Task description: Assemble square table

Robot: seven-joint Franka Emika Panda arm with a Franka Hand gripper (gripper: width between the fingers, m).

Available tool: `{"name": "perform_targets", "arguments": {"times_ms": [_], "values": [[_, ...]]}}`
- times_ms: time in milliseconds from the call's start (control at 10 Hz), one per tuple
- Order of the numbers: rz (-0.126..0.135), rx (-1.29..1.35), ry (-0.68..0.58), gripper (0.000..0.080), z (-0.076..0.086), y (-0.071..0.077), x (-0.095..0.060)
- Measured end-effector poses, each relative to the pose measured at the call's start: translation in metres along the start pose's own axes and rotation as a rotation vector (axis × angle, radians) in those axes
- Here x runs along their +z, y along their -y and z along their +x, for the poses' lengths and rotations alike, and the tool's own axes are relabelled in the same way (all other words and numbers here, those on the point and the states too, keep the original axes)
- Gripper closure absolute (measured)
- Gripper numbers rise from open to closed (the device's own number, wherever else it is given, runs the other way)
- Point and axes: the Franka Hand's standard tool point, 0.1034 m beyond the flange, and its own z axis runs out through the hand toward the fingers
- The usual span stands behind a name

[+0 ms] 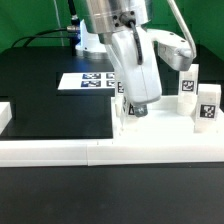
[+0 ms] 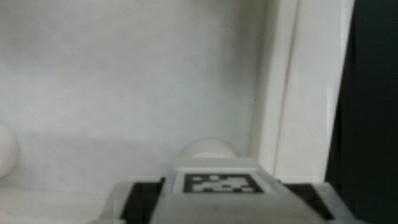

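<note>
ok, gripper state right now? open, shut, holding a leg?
Gripper: down among the white legs near the rail; the exterior view doesn't show how the jaws stand. The wrist view shows a tagged leg close below the camera. Open or shut: cannot be told.

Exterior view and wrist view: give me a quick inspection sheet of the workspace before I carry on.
Surface: black table, bordered by white rails along the near edge.
Job's things: white square tabletop lies flat against the near rail; tagged legs stand on it, one at the exterior view's right, another behind it. The wrist view shows a tagged leg right below the camera on the slab.
Clutter: nothing seen.
Grippers: gripper low over the tabletop at a leg; the jaws' state cannot be told.
Cables: a dark cable trails behind the table.
Surroundings: marker board lies flat behind the arm; robot base beyond it.
</note>
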Motion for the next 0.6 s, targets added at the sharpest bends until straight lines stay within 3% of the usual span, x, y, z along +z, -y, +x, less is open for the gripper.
{"name": "perform_targets", "arguments": {"times_ms": [300,400,500,600], "values": [[0.032,0.159,0.0,0.0512,0.0018,0.0014,0.002],[0.031,0.131,0.0,0.0512,0.0012,0.0013,0.0021],[0.031,0.079,-0.001,0.0424,0.0016,0.0014,0.0018],[0.031,-0.03,-0.001,0.0233,0.0042,0.0025,-0.0002]]}}
